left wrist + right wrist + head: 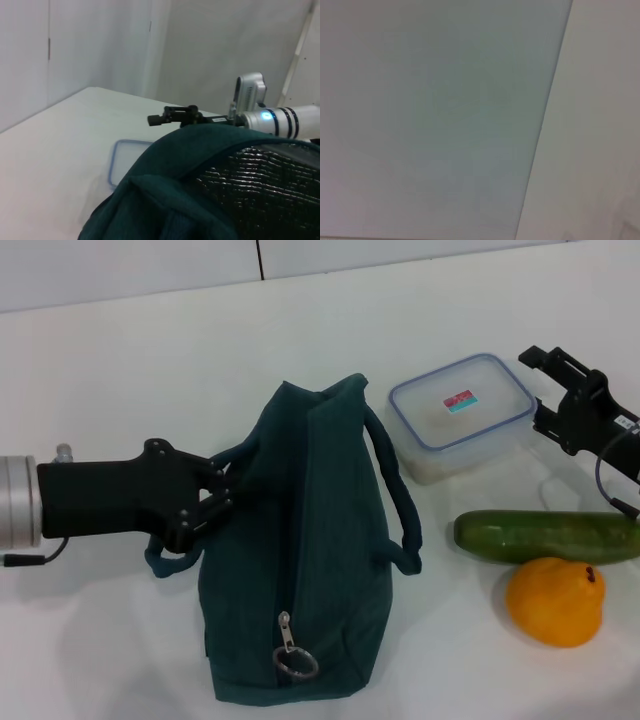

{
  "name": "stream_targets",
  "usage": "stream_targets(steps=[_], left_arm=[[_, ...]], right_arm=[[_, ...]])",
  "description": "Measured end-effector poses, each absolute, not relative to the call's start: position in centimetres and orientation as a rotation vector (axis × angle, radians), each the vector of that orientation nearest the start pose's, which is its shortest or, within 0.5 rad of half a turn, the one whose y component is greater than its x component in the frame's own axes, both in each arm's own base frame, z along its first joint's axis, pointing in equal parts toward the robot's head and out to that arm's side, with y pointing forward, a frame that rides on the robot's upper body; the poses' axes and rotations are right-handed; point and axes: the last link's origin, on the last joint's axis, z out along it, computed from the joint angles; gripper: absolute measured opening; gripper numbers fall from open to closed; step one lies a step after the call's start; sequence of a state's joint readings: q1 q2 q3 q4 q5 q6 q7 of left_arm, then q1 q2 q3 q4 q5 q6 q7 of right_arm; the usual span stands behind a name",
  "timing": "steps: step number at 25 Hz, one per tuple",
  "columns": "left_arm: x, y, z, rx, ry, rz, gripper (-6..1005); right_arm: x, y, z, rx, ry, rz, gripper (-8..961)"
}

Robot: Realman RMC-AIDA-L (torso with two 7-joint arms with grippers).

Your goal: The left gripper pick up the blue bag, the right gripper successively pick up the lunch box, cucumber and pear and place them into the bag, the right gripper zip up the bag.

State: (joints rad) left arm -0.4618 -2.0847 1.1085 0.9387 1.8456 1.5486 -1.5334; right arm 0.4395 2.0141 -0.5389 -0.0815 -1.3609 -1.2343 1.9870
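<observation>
The blue bag (300,540) lies in the middle of the white table, its zip pull (287,632) at the near end. My left gripper (222,490) comes in from the left and is shut on the bag's left side. In the left wrist view the bag (160,200) fills the foreground and shows a silver lining (255,175). The lunch box (462,412) sits behind and right of the bag. My right gripper (542,388) is open just beyond its right edge. The cucumber (545,536) lies nearer, with the pear (555,602) against its front side.
The left wrist view shows the lunch box (122,162) behind the bag and my right gripper (172,116) farther off. A wall (130,265) runs behind the table. The right wrist view shows only a plain pale surface.
</observation>
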Motion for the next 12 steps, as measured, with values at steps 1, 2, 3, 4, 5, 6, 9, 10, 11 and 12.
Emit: stream_targets(steps=[1, 2, 3, 4, 5, 6, 9, 10, 11, 12], left_arm=[[-21.0, 32.23, -1.32, -2.949, -0.386, -0.585, 48], [-21.0, 32.22, -1.32, -2.95, -0.382, -0.584, 48], [-21.0, 32.22, -1.33, -2.95, -0.379, -0.584, 48], [-21.0, 32.22, -1.33, -2.95, -0.378, -0.584, 48], [-21.0, 32.22, -1.33, -2.95, -0.378, -0.584, 48], [-21.0, 32.22, -1.33, -2.95, -0.378, -0.584, 48], [-21.0, 32.21, -1.33, -2.95, -0.378, -0.584, 48], [-21.0, 32.22, -1.33, -2.95, -0.378, -0.584, 48], [-21.0, 32.21, -1.33, -2.95, -0.378, -0.584, 48], [-21.0, 32.21, -1.33, -2.95, -0.378, -0.584, 48]], right_arm=[[34.82, 31.81, -0.15, -1.277, 1.993, 1.498, 695], [34.82, 31.89, -0.15, -1.275, 1.993, 1.497, 694], [34.8, 31.97, -0.14, -1.274, 1.993, 1.496, 692], [34.8, 32.04, -0.13, -1.273, 1.992, 1.494, 691], [34.82, 32.16, -0.1, -1.272, 1.99, 1.489, 690], [34.86, 32.26, -0.09, -1.269, 1.989, 1.483, 689], [35.02, 32.51, -0.12, -1.263, 1.99, 1.46, 685], [34.98, 32.6, -0.14, -1.265, 1.99, 1.456, 684], [34.9, 32.7, -0.16, -1.269, 1.989, 1.456, 683], [34.83, 32.78, -0.16, -1.271, 1.989, 1.457, 682]])
